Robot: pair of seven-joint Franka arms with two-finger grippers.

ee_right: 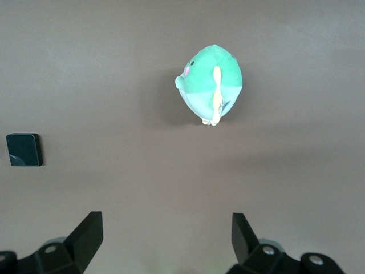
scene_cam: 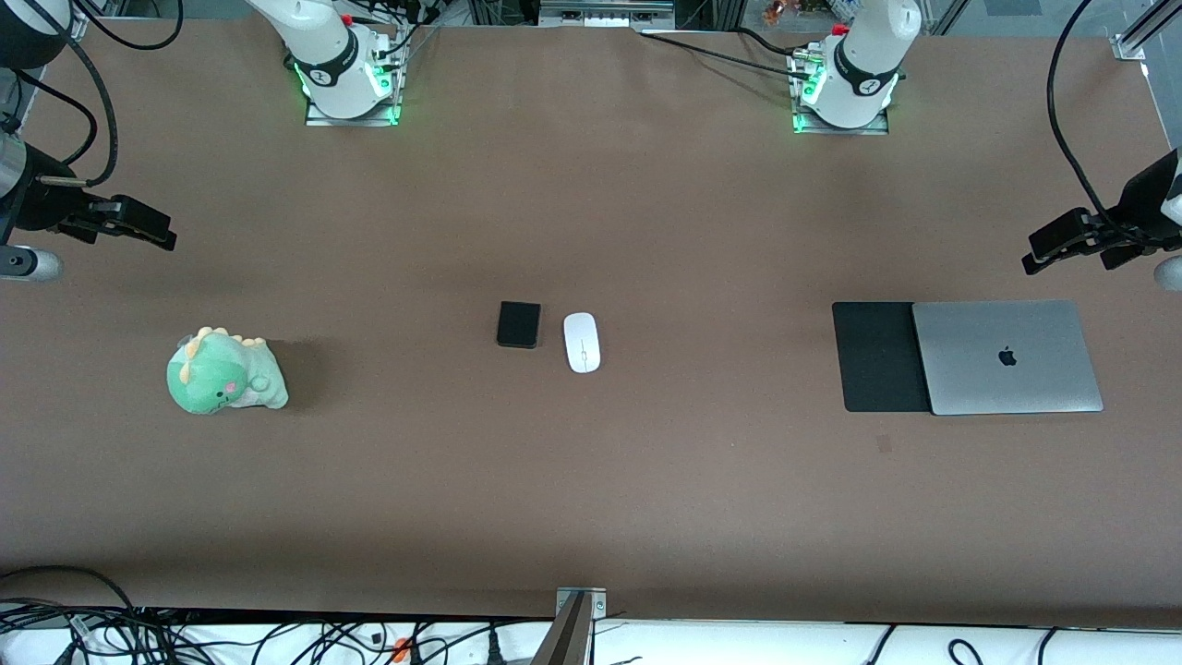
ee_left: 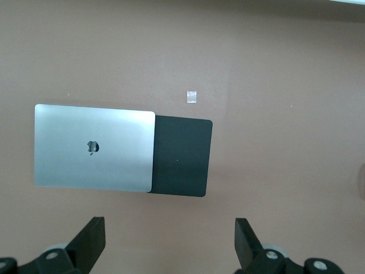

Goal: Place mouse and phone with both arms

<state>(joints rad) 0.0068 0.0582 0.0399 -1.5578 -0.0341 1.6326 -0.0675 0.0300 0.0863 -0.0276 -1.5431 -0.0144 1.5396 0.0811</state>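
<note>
Front view shows the task not yet begun: the phone (scene_cam: 518, 324) and the mouse (scene_cam: 582, 342) lie side by side at mid-table, untouched, the phone toward the right arm's end. Both arms wait high at the table's ends. The left gripper (ee_left: 171, 242), fingers spread and empty, hangs over bare table beside the laptop (ee_left: 94, 147) and black mat (ee_left: 182, 157); the right gripper (ee_right: 162, 240), likewise spread and empty, hangs near the green plush (ee_right: 210, 83). Both grasps and both placements remain
</note>
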